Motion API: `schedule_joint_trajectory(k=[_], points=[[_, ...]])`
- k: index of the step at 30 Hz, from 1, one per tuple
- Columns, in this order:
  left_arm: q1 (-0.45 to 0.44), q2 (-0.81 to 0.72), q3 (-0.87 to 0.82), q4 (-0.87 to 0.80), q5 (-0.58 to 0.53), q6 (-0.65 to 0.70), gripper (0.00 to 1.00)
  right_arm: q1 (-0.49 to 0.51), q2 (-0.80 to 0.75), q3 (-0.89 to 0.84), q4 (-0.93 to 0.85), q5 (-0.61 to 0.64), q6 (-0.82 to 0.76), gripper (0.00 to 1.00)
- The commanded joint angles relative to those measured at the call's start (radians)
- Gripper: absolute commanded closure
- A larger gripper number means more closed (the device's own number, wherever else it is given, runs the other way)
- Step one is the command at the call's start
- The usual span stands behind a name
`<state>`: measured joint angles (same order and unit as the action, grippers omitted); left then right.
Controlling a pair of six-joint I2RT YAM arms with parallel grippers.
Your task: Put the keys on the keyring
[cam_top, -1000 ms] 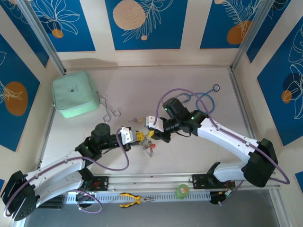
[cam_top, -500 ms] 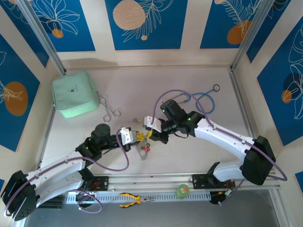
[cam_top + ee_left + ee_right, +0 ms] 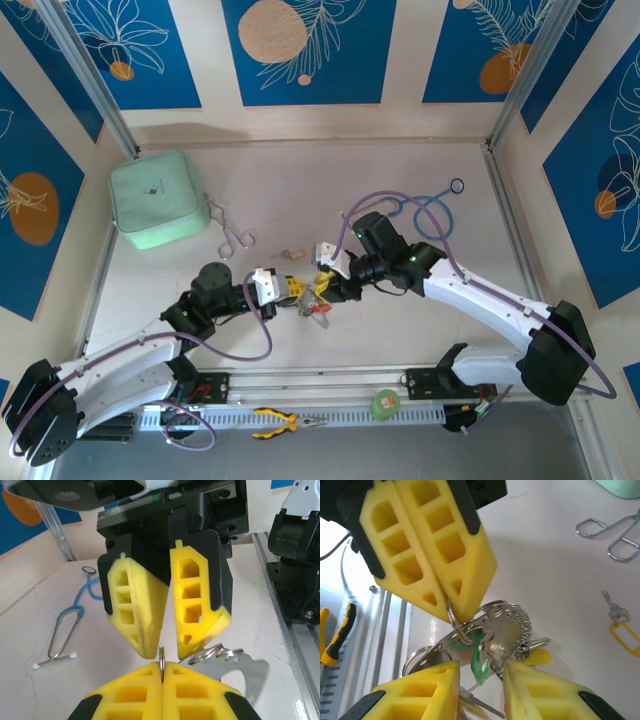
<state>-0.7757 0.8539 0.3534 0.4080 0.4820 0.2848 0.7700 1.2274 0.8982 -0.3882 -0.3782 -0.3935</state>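
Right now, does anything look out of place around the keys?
One key with a yellow tag lies alone on the table, apart from the keyring, which the left gripper pinches. Nothing looks spilled or damaged.

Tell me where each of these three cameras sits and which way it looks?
Top external: fixed high behind the arms, looking down on the table; both arms show base to tip, left pincer facing right pincer mid-table.
Left wrist: on the left arm, looking along its own yellow fingers toward the right pincer and the stethoscope.
Right wrist: on the right arm, looking past its own fingers at the left pincer, keys and forceps.
Shared: both wrist views show the keyring pinched in the left pincer.
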Motion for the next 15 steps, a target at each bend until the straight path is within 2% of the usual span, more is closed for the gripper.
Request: schedule_joint_trajectory(k=[1,8,15], points=[[-0.003,-0.003,-0.006,0.092,0.031,-0.028,1.00,0.009,0.012,-0.032,0.043,-0.084,0.022,0.70],[-0.002,0.001,-0.018,0.133,0.035,-0.050,1.00,0.016,0.044,-0.053,0.115,-0.079,0.043,0.66],[-0.002,0.004,-0.028,0.158,0.032,-0.063,1.00,0.018,0.055,-0.074,0.183,-0.071,0.068,0.67]])
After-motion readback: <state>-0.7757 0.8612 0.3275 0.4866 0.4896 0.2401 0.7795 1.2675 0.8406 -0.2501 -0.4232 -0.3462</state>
